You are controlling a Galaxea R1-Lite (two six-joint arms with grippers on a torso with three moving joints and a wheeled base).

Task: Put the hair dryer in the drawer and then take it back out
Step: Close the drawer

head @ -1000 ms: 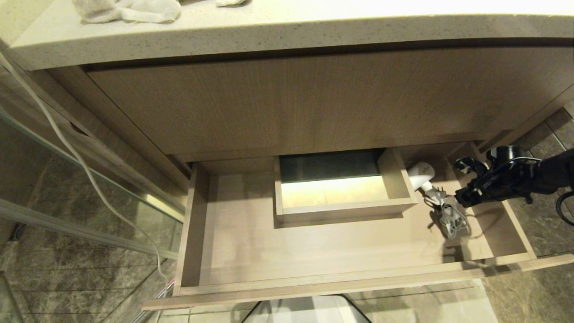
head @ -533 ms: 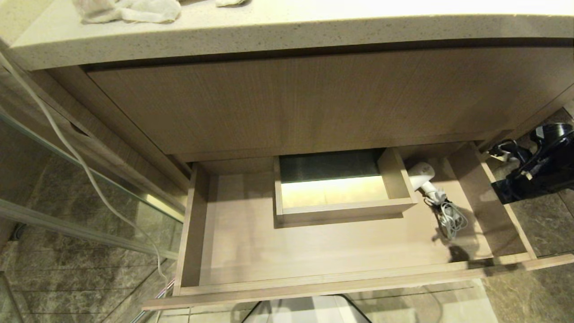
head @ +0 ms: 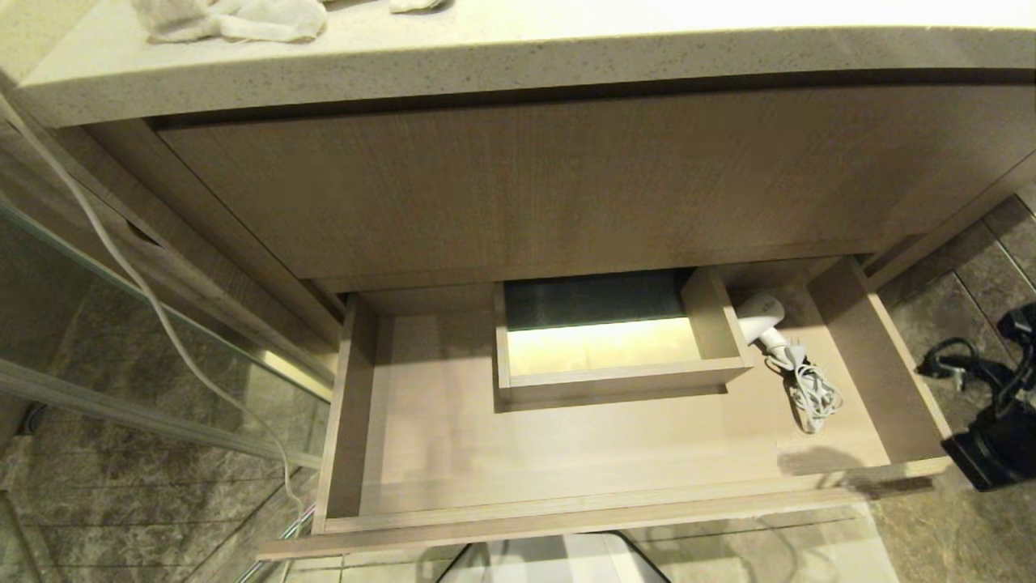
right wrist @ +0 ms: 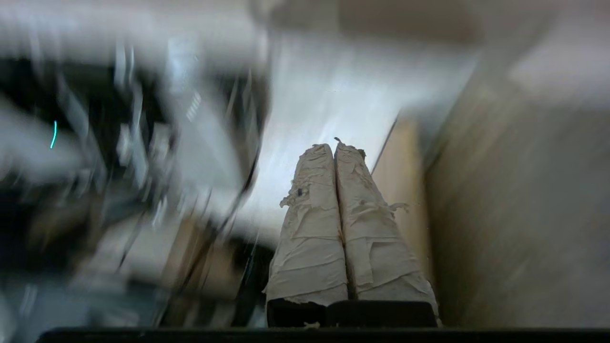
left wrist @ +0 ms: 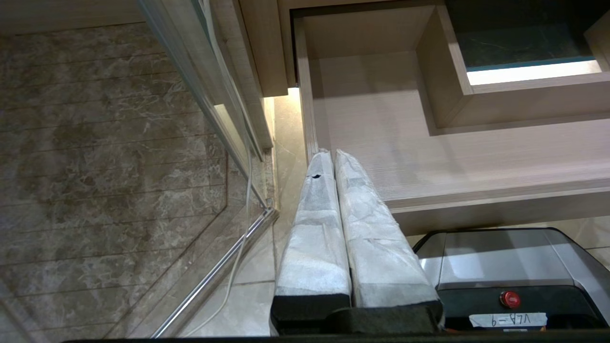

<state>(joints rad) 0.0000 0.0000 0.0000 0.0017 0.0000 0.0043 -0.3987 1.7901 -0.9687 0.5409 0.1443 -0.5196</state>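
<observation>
My right gripper (right wrist: pixel 333 147) pulled out, jaws closed empty; hair dryer (head: pixel 761 317) in drawer's (head: pixel 566 453) back-right corner. Risk: snagging cord (head: pixel 813 393).

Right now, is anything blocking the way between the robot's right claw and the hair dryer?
No: the way over the drawer's right side wall is open. The hair dryer lies inside the drawer; the right gripper, shut and empty, is outside.
</observation>
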